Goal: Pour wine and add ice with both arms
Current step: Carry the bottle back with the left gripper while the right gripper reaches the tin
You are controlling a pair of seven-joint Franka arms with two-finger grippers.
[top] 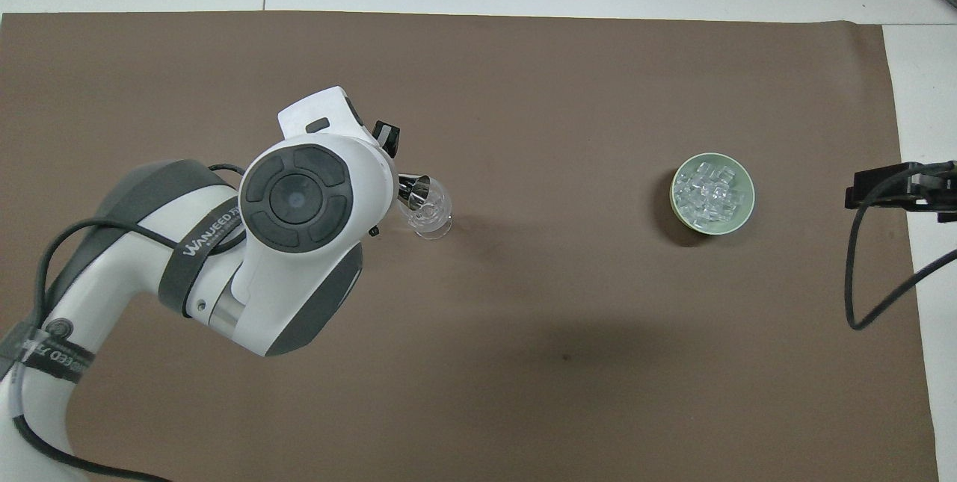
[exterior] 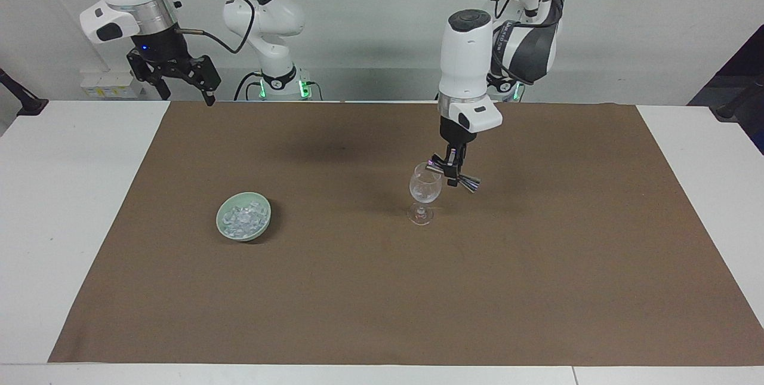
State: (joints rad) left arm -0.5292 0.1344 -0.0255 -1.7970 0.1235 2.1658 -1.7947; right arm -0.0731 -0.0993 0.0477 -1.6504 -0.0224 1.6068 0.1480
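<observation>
A clear stemmed glass (exterior: 424,191) stands upright on the brown mat (exterior: 358,301); it also shows in the overhead view (top: 431,214). My left gripper (exterior: 453,165) hangs beside the glass's rim, shut on a small silver measuring cup (exterior: 458,176) that lies tilted with one end at the rim (top: 413,192). The ice (exterior: 241,218) is heaped in a pale green bowl (exterior: 263,225) toward the right arm's end of the table, seen from above too (top: 710,190). My right gripper (exterior: 179,83) is open and empty, waiting high over the mat's edge at the right arm's end.
White tabletop (exterior: 71,206) borders the mat at both ends. The right arm's black cable (top: 860,273) hangs over the mat's edge near the bowl (top: 739,221). The left arm's white wrist (top: 299,198) covers the mat beside the glass.
</observation>
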